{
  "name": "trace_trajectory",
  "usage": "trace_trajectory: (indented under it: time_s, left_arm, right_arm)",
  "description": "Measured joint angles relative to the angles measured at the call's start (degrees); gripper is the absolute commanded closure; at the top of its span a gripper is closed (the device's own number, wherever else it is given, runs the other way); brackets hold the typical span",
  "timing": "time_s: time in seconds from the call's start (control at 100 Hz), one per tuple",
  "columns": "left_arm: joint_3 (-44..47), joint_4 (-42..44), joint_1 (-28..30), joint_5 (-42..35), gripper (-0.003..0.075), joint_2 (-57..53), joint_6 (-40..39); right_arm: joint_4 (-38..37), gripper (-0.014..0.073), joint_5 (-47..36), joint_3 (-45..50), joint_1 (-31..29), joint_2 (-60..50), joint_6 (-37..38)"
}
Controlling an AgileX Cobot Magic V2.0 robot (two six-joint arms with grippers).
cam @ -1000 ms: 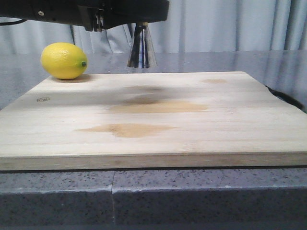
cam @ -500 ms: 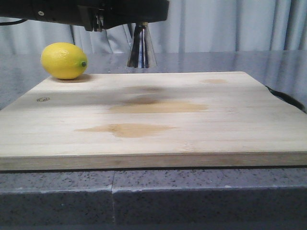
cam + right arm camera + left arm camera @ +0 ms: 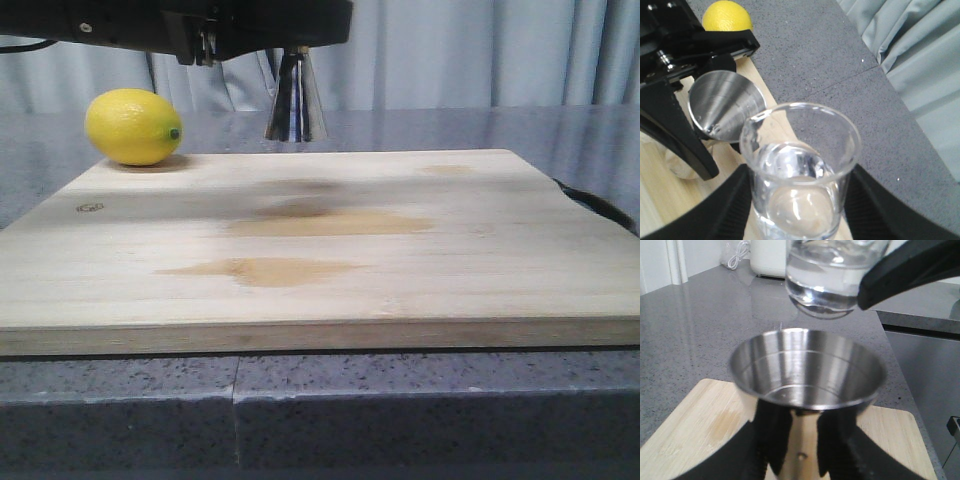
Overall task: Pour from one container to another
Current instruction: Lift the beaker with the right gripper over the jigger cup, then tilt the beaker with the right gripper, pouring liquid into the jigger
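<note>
My left gripper (image 3: 802, 442) is shut on the narrow waist of the steel jigger (image 3: 807, 370), which stands upright with its open cup empty. The clear glass beaker (image 3: 800, 170) holds clear liquid and is tilted toward the jigger, with my right gripper (image 3: 800, 212) shut on its sides. In the left wrist view the beaker (image 3: 825, 280) hangs just above and beyond the jigger's rim. The right wrist view shows the jigger (image 3: 725, 105) beside the beaker's lip. In the front view only the jigger's lower cone (image 3: 295, 100) shows under the left arm (image 3: 200, 25); the beaker is out of that view.
A yellow lemon (image 3: 133, 126) lies at the far left corner of the wooden board (image 3: 330, 250), which has darker damp-looking stains near its middle. The board rests on a grey speckled counter (image 3: 400, 400). Curtains hang behind.
</note>
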Motion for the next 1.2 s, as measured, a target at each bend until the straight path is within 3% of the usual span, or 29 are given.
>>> trace_trajectory:
  time_s: [0.33, 0.68, 1.2]
  left_arm:
    - [0.00, 0.00, 0.00, 0.00, 0.0500, 0.00, 0.00]
    - [0.00, 0.00, 0.00, 0.00, 0.0500, 0.00, 0.00]
    - [0.00, 0.00, 0.00, 0.00, 0.0500, 0.00, 0.00]
  right_arm:
    - [-5.93, 0.0307, -3.55, 0.00, 0.53, 1.73, -3.32]
    - [-17.85, 0.0307, -4.39, 0.00, 4.87, 2.40, -3.61]
    - [-23.62, 0.0314, -5.32, 0.00, 5.11, 2.40, -3.73]
